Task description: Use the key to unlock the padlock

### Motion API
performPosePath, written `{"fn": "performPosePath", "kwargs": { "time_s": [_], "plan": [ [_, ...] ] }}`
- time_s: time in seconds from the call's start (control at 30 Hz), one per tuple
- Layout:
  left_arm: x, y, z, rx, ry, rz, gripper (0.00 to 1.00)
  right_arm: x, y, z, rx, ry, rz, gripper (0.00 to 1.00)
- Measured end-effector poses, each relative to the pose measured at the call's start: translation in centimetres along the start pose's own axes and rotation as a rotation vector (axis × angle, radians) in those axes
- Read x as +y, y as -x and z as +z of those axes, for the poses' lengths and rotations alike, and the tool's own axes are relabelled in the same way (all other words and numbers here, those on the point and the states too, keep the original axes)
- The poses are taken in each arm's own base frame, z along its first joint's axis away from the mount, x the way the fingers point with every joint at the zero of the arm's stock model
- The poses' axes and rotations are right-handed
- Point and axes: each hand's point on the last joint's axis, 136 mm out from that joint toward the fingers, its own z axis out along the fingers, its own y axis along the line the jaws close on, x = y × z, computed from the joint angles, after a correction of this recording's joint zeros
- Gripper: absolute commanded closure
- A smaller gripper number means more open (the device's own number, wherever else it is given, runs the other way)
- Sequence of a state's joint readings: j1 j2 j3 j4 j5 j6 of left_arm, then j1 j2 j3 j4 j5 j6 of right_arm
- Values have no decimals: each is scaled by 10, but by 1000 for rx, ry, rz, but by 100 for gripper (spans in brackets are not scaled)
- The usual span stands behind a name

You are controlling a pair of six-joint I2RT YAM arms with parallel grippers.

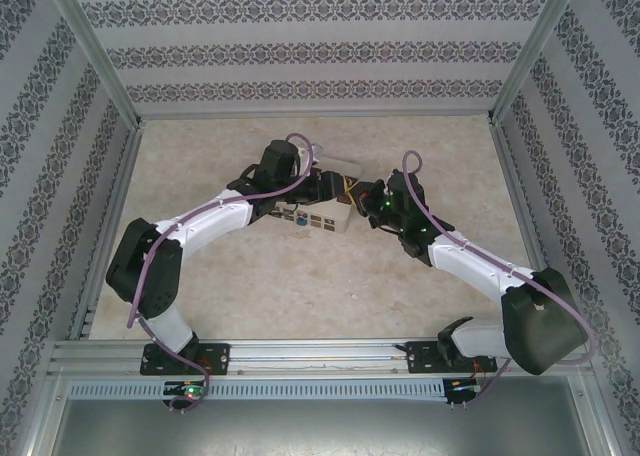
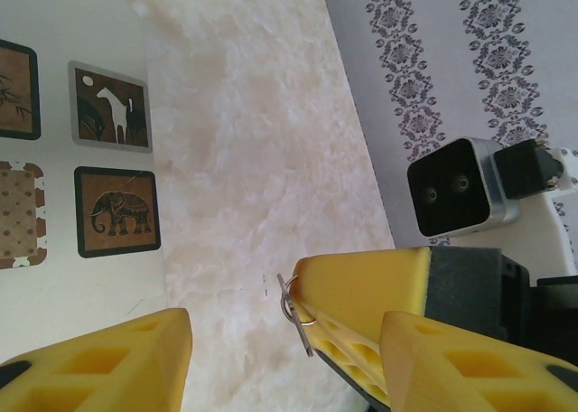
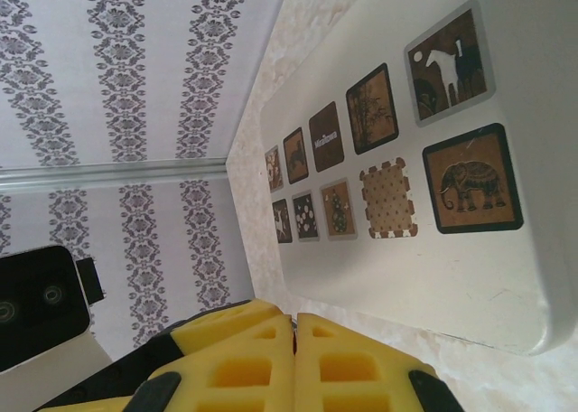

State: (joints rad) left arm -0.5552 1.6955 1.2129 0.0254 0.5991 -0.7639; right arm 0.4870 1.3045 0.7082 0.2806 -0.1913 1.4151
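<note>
Arms [image 1: 215, 216] meeting, cream box [image 1: 322, 222] seemingly beneath

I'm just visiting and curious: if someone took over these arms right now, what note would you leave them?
Left pincer: open, its fingers straddling the tip of the right pincer above the table.
Right pincer: shut, pinching a thin silver piece; key or shackle, I cannot tell.
Cream box with pictures lies beside both.
Done: both pincers meet by the box.
Left to do: key into padlock, turn, shackle free.
</note>
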Motion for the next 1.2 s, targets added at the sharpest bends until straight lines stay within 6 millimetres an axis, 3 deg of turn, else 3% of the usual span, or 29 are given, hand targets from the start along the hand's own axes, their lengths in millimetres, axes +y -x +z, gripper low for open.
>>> {"fn": "performPosePath", "kwargs": {
  "time_s": [0.4,0.63,0.77,0.97,1.07,1.2],
  "plan": [
    [1,0,3,10,4,-3,74,0,0,0,0,0,0,100],
    [-2,2,2,5,2,4,100,0,0,0,0,-1,-1,100],
    [-1,1,2,8,6,9,100,-2,-1,0,3,-8,-17,100],
    [4,-3,-5,31,31,50,100,-5,3,-6,9,-21,-98,71],
    [7,5,-23,23,36,84,100,2,19,-18,-16,-2,-161,55],
    [8,18,-54,14,46,150,100,13,36,-40,-45,24,-268,42]
  ]
}}
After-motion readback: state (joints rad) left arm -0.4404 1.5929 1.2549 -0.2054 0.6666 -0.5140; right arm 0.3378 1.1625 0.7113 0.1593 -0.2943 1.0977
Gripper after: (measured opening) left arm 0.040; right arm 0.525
